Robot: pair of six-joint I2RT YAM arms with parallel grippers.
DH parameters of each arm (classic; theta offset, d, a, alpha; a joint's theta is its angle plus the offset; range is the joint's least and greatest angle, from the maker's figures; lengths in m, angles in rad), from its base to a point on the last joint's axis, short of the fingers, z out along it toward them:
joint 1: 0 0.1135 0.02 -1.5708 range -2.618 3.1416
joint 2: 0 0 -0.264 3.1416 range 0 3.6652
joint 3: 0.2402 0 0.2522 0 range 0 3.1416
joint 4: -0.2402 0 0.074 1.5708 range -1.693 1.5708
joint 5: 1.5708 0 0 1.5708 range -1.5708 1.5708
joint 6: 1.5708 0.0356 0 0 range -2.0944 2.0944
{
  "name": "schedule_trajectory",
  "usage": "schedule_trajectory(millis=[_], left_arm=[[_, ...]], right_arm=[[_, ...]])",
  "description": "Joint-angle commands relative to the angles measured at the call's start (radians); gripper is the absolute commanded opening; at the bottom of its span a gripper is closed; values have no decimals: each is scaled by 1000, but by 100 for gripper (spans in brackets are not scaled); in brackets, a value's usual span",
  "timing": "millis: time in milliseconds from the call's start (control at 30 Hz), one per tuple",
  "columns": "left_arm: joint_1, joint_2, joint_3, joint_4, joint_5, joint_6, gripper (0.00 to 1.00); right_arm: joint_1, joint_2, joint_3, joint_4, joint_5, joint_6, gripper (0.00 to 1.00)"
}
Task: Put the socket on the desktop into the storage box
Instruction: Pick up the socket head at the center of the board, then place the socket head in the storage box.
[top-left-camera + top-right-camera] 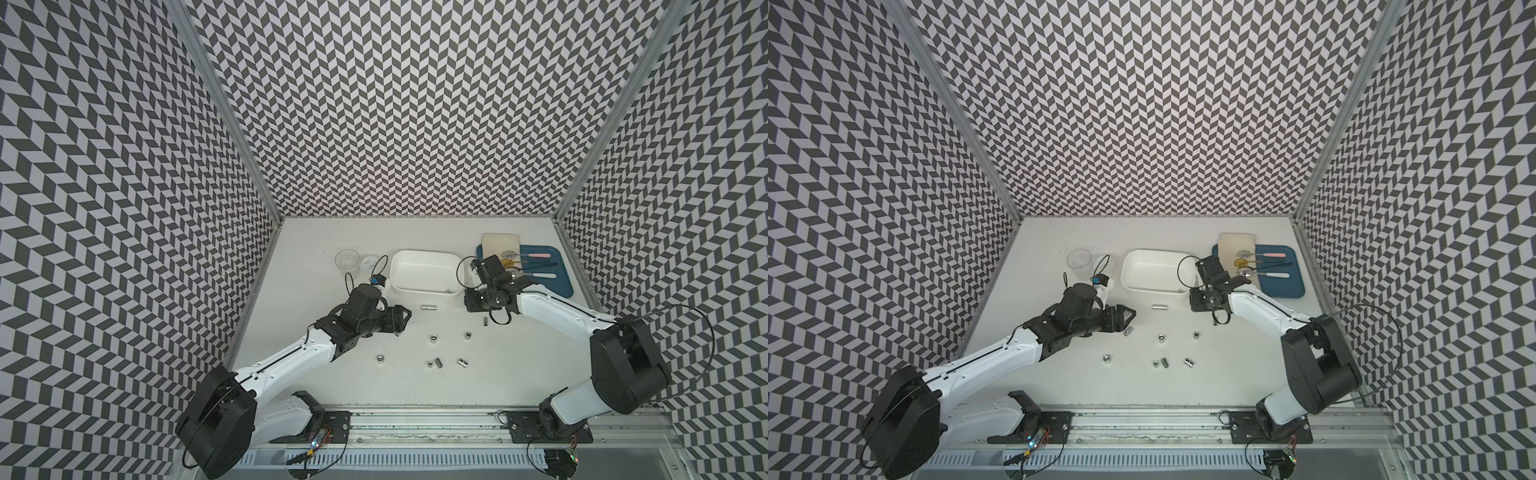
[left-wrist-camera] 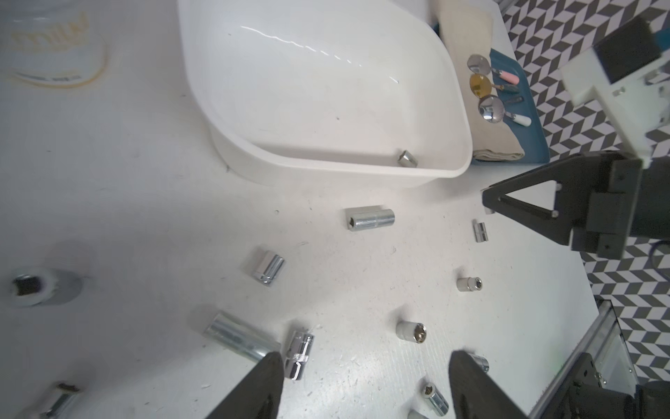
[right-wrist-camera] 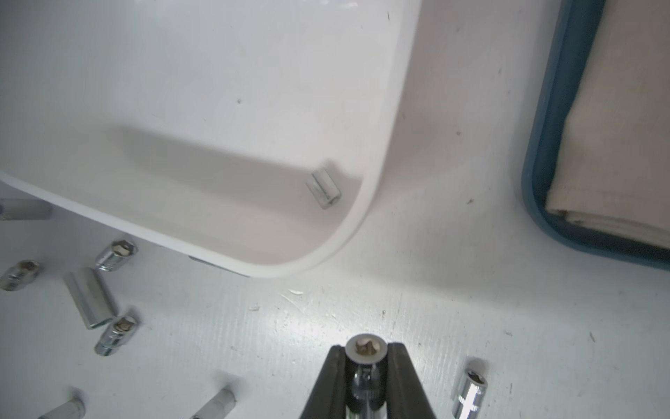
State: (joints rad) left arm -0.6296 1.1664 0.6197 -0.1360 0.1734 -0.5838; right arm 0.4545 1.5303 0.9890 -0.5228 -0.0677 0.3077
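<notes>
Farthest left, a clear plastic cup (image 1: 347,259) is seen standing well beyond the jaw tips of the left gripper (image 2: 366,359), whose black jaws are spread wide with nothing between them. Ahead of those jaws, loose chrome sockets (image 2: 267,267) are scattered over the off-white desktop (image 1: 374,237). A stubby faceted socket (image 2: 300,354) lies just beside one jaw tip, and a long chrome sleeve socket (image 1: 430,308) lies farther ahead, near the closest wall of the white, shallow plastic storage box (image 1: 419,272). Inside that box, a single short grey socket (image 3: 324,188) is found lying on its side in the rounded corner nearest the right jaws. The right gripper (image 3: 366,350) is pressed closed upon a small chrome socket (image 3: 366,344), which is pinched lengthwise between the jaws with its pale end face at their tips, outside the box and short of its rim. It seems to be lifted a little off the desktop, though the views are too poor for that to be settled. Another short shiny socket (image 3: 469,393) lies beside the right jaws. Off to their far side a flat blue tray (image 3: 542,152) is set, on which a folded cream cloth (image 3: 616,127) is laid.
</notes>
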Motion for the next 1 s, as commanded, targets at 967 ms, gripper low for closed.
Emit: schedule_trajectory(millis=[967], left_arm=[[136, -185, -106, -31, 42, -48, 75]], right_arm=[[64, 486, 548, -43, -34, -1, 18]])
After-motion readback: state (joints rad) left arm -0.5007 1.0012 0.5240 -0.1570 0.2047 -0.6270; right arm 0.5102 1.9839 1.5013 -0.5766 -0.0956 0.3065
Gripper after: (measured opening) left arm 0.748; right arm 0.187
